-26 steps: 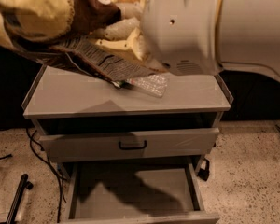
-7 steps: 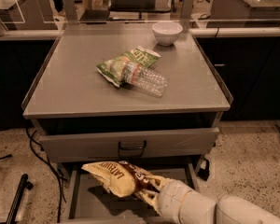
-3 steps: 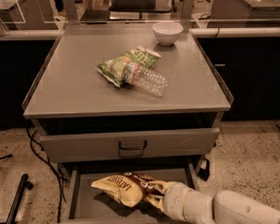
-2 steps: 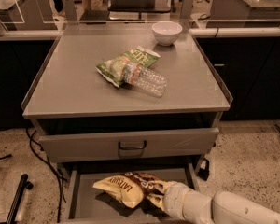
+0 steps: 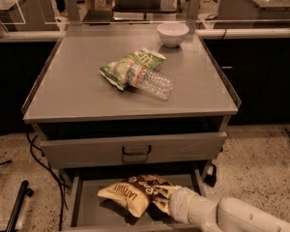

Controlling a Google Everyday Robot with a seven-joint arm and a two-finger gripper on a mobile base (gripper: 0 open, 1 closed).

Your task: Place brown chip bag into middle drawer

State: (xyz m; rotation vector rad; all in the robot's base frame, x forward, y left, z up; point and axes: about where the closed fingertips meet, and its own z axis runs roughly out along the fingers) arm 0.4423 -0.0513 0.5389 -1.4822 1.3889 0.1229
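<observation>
The brown chip bag (image 5: pixel 128 193), dark brown with tan ends and pale lettering, lies low inside the open drawer (image 5: pixel 89 212) at the bottom of the cabinet. My gripper (image 5: pixel 163 200) reaches in from the lower right and is shut on the bag's right end. The white arm behind it fills the lower right corner. The bag's right end is partly hidden by the fingers.
A closed grey drawer front with a black handle (image 5: pixel 135 152) overhangs the open drawer. On the cabinet top (image 5: pixel 72 91) lie a green chip bag (image 5: pixel 130 64), a clear water bottle (image 5: pixel 152 82) and a white bowl (image 5: pixel 173 34). Cables (image 5: pixel 41 161) and a black pole (image 5: pixel 17 208) are on the floor at left.
Earlier the bag was carried from above the cabinet top down to the open drawer. Over the last second it has shifted slightly; the gripper is still moving slowly.
</observation>
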